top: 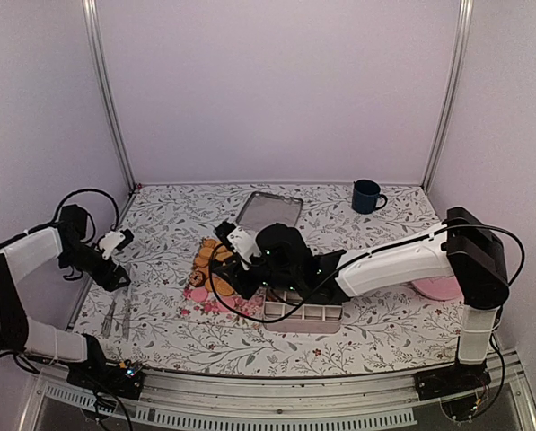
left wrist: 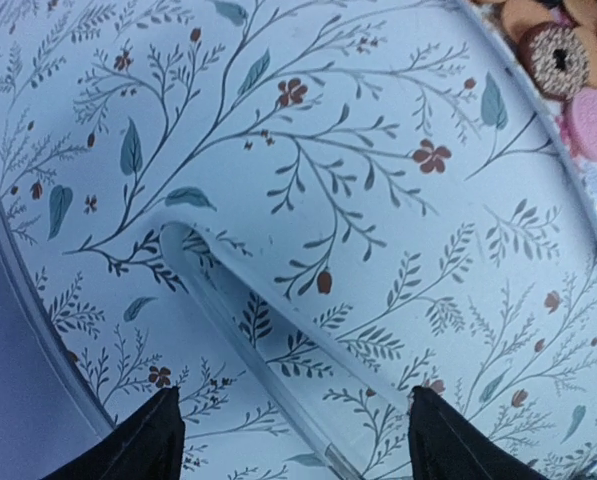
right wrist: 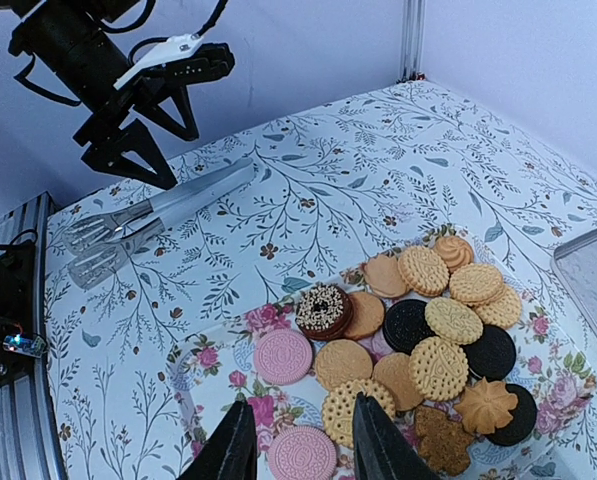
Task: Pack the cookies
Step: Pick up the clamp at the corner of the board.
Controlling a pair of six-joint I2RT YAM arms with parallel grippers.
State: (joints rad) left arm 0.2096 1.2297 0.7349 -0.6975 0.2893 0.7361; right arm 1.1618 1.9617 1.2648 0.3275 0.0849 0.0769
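The cookies (right wrist: 428, 340) lie in a heap on a flowery plate (right wrist: 193, 365) in the middle of the worktop (top: 375, 332). Most are golden, some are dark, and two are pink. Just beside the plate, on its right, sits a white box with little rooms (top: 303, 312). That looks like the place to pack them.

The right gripper (right wrist: 303, 402) hangs well above the near edge of the heap. Its jaws are a little apart and hold nothing. A pink cookie (right wrist: 303, 455) lies right under them.

The left gripper (left wrist: 293, 395) hangs over clear tongs (left wrist: 248, 330) that lie flat near the left edge. Its jaws are wide apart and empty.

The step now seems to be picking up the tongs with the left gripper. To do it well, the left arm should take the tongs by the clear handle, not by the metal ends. It should come straight down with one jaw on each side and squeeze firmly. Then it should lift straight up, so the tongs are not dragged over the worktop.
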